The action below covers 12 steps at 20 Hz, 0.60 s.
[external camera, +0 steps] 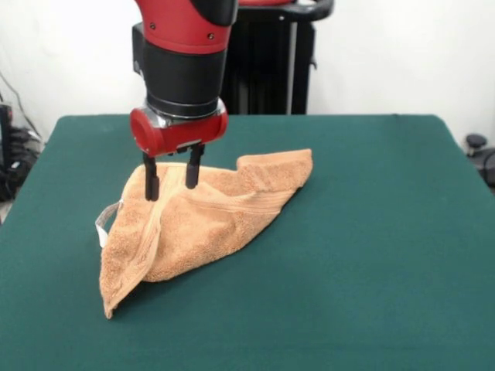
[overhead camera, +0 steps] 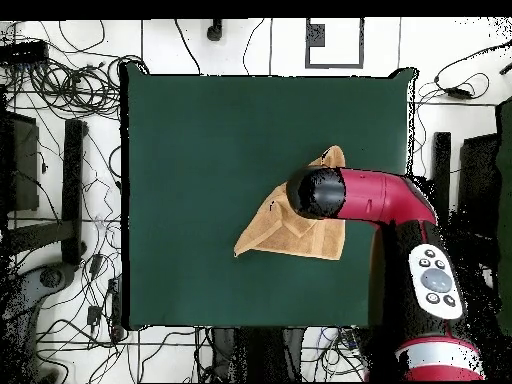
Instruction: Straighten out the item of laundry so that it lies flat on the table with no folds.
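Note:
The orange-tan towel point(external camera: 209, 220) lies crumpled and folded over itself on the green table point(external camera: 371, 232), left of centre in the front view. One corner points toward the table's near edge and another reaches right. Its white tag point(external camera: 105, 222) sticks out at the left. My gripper point(external camera: 172, 184) stands upright over the towel's upper left part. Its two black fingers point(external camera: 151, 179) are apart, with their tips in the air above the cloth on either side of a raised fold. In the overhead view the towel point(overhead camera: 270, 232) shows partly under the arm point(overhead camera: 365, 195), which hides the gripper.
The robot's black pedestal point(external camera: 267, 62) stands behind the table's far edge. Cables and stands point(overhead camera: 60, 150) lie on the floor around the table point(overhead camera: 200, 150). Wide green cloth surrounds the towel on all sides.

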Tool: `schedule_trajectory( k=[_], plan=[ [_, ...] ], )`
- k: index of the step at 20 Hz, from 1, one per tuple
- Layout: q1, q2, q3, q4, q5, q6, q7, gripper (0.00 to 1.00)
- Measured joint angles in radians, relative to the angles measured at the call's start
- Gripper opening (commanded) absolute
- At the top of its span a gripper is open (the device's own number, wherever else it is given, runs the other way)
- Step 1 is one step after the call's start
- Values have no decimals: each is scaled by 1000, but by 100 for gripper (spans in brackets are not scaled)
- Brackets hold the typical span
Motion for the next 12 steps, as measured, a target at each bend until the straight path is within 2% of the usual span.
schedule_trajectory(
  k=[12],
  plan=[
    [13, -2, -26, 73, 45, 0, 3, 100]
  ],
)
